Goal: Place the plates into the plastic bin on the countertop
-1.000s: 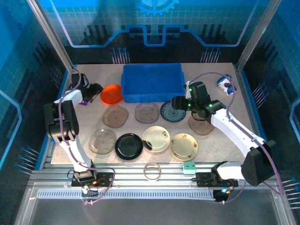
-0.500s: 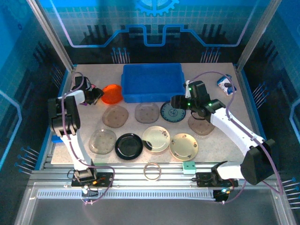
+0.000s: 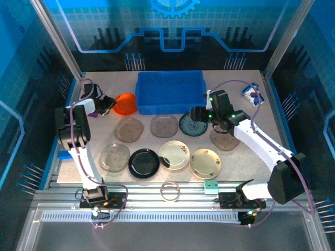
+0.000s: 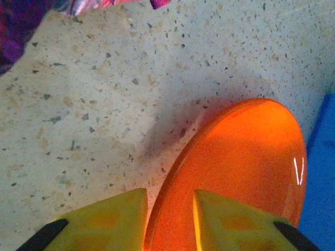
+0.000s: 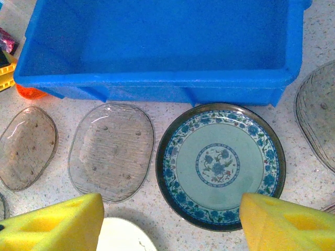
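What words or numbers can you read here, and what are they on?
No words or numbers can be read.
Gear sign up at the back: a picture, no letters.
Small packet at the right back: print too blurred to read.
Blue patterned plate: flowers, no letters.

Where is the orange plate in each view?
Top external: orange plate at back left, by the bin's left end.
Left wrist: orange plate large at lower right; bin at the right edge.
Right wrist: orange sliver at far left, under the bin's corner.
Shared landmark: the blue bin.
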